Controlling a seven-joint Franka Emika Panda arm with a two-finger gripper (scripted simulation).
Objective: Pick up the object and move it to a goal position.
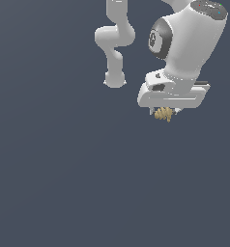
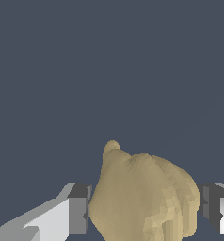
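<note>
The object [image 1: 164, 114] is a tiny tan-golden, ridged, spiral-like lump. It hangs just under my white gripper [image 1: 164, 113] in the upper right of the exterior view. In the wrist view the object [image 2: 144, 195] fills the space between the two fingers [image 2: 77, 209], whose dark pads press on its two sides. My gripper [image 2: 144, 207] is shut on it. The object appears lifted clear of the dark grey surface, with no shadow or contact visible under it.
The arm's white links [image 1: 114, 41] rise behind the gripper at the top of the exterior view. A plain dark grey-blue ground [image 1: 64, 183] fills everything else in both views. No goal marker shows.
</note>
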